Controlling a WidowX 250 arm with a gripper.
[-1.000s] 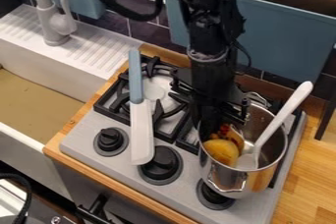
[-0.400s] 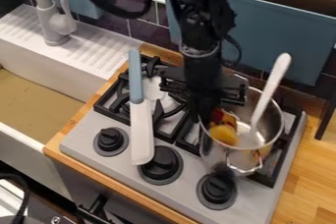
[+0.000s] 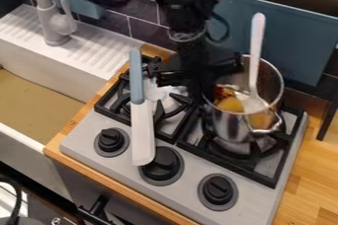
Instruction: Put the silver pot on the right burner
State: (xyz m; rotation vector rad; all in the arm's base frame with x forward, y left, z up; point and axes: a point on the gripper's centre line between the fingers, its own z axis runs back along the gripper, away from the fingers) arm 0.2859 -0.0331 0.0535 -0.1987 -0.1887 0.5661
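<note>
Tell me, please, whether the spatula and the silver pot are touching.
Apart: the camera view shows the spatula beside the silver pot, with black stove grates visible between them.

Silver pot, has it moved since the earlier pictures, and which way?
Yes. The silver pot has moved backward, toward the blue panel behind the stove and away from the rightmost black knob, which it partly covered earlier.

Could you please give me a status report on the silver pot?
Gripper at silver pot's left rim. Pot above right burner, white utensil inside. Blue-handled spatula off to the left, not touching pot.
</note>
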